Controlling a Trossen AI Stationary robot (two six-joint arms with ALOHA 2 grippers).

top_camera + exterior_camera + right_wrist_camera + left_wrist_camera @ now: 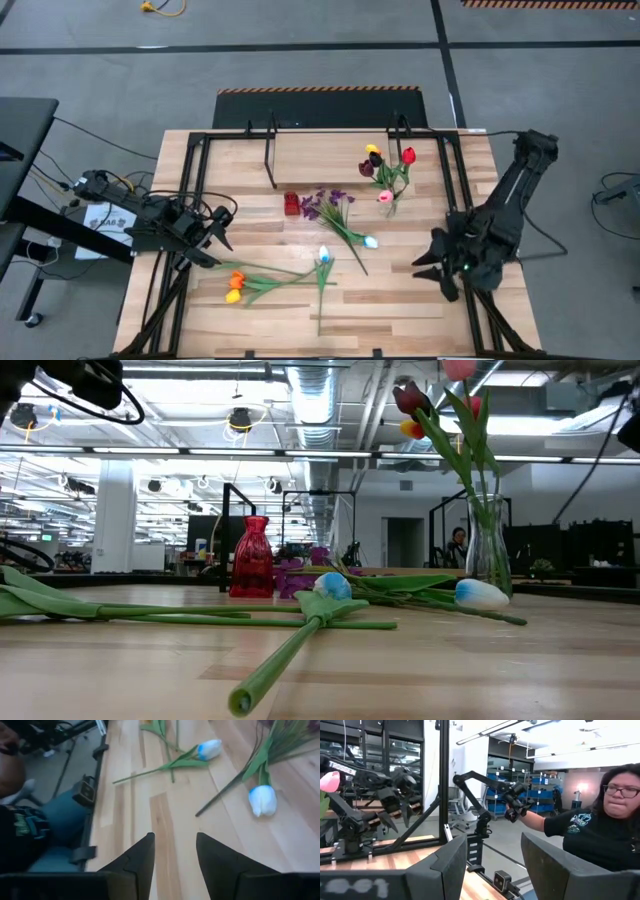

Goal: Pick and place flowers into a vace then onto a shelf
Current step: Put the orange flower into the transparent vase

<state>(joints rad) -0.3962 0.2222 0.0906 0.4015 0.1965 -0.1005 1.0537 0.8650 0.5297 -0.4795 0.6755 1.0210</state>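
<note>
Tulips (322, 256) loose on table (400, 310) between open, empty left tool (222, 228) and right tool (430, 262).

Table (400, 300) is showing pale wood planks w/ visible grain, smooth, slight sheen in low view. Shelf (320, 160) is looking like the same light wood, on thin black metal legs (268, 150), matt. Clear glass vase (487, 550) is glinting, glossy; small red vase (251, 557) is looking like shiny translucent glass or plastic. Flowers (385, 165) are reading as fabric/plastic: matt green stems, soft-looking white-blue heads (262, 800). Right gripper's fingers (142, 857) are looking like dark matt plastic, smooth; left gripper's fingers (555, 867) the same. Floor (300, 60) is appearing as grey, dull concrete.
</note>
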